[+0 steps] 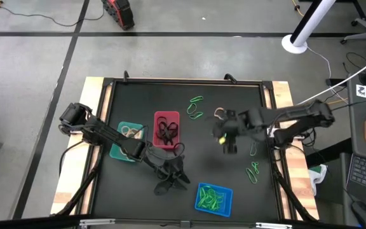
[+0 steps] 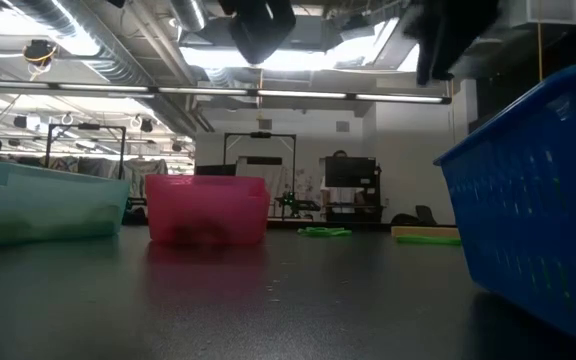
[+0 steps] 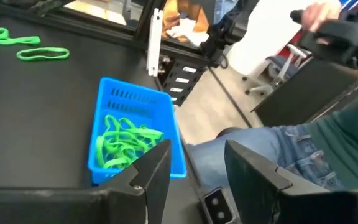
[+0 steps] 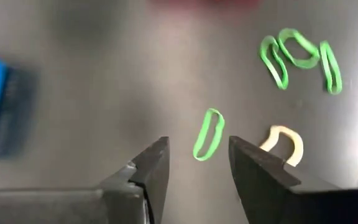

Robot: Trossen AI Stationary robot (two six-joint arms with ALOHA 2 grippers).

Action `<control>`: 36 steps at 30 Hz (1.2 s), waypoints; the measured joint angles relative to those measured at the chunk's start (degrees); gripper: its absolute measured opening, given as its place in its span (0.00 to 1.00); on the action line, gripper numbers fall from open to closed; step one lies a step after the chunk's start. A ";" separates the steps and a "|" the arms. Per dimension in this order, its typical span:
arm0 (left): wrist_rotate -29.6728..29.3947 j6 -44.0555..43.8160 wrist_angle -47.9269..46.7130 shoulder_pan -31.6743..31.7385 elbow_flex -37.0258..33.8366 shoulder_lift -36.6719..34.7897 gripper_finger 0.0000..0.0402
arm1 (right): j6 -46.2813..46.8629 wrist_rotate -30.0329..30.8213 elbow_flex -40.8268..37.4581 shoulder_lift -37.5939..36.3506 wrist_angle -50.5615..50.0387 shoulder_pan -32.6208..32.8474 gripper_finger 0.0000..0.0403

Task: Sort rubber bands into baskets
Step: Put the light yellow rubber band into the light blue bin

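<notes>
- Where the table [image 1: 189, 137] is nearest, the blue basket [image 1: 214, 198] holds a heap of green bands [image 3: 124, 144].
- Three baskets: blue, red [image 1: 166, 129], teal [image 1: 127, 140].
- Left end effector [image 1: 178, 179] hangs open, empty, beside the blue basket.
- Right end effector [image 4: 196, 163] stands open over one loose green band [image 4: 207, 134], not gripping it; a tan band [image 4: 283, 144] lies beside, three green bands [image 4: 300, 57] beyond.

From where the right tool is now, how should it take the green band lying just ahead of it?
Grip the green band across the middle of its long sides, coming straight down. It lies flat as a narrow loop, so the open right tool can straddle its width. Keep off the tan band beside it.
</notes>
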 joint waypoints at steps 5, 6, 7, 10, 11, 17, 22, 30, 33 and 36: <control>-0.78 2.31 -0.11 -0.01 0.00 0.00 0.37 | -0.99 -3.13 -13.21 -7.89 7.86 -11.56 0.41; -1.40 3.02 -0.11 -0.02 0.00 0.00 0.37 | -1.01 -3.14 -15.44 -8.84 9.15 -13.62 0.41; -2.02 3.70 -0.07 -0.02 0.00 0.00 0.37 | -1.00 -3.12 -17.41 -9.39 9.93 -15.47 0.41; -3.85 5.73 -0.02 0.00 0.00 0.00 0.37 | -1.01 -3.03 -22.31 -9.77 11.95 -20.00 0.41; -4.41 6.30 -0.10 0.00 0.00 0.00 0.37 | -1.02 -2.93 -23.77 -9.73 12.34 -21.19 0.41; -6.47 8.89 -0.08 0.00 0.00 0.00 0.37 | -0.49 -2.80 -31.06 -8.87 18.06 -26.07 0.41; -6.72 8.85 -0.34 0.00 0.00 0.00 0.37 | -1.27 -5.73 -34.38 -8.72 22.02 -28.73 0.41; -6.72 8.81 -0.41 0.00 0.00 0.00 0.37 | -2.50 -7.49 -37.07 -8.72 23.83 -29.98 0.41; -6.72 9.19 -0.43 0.00 0.00 0.00 0.37 | -2.52 -7.50 -38.56 -8.72 25.83 -29.94 0.41; -6.72 9.15 -0.43 0.00 0.00 0.00 0.37 | -2.52 -7.03 -40.68 -8.72 28.37 -29.96 0.41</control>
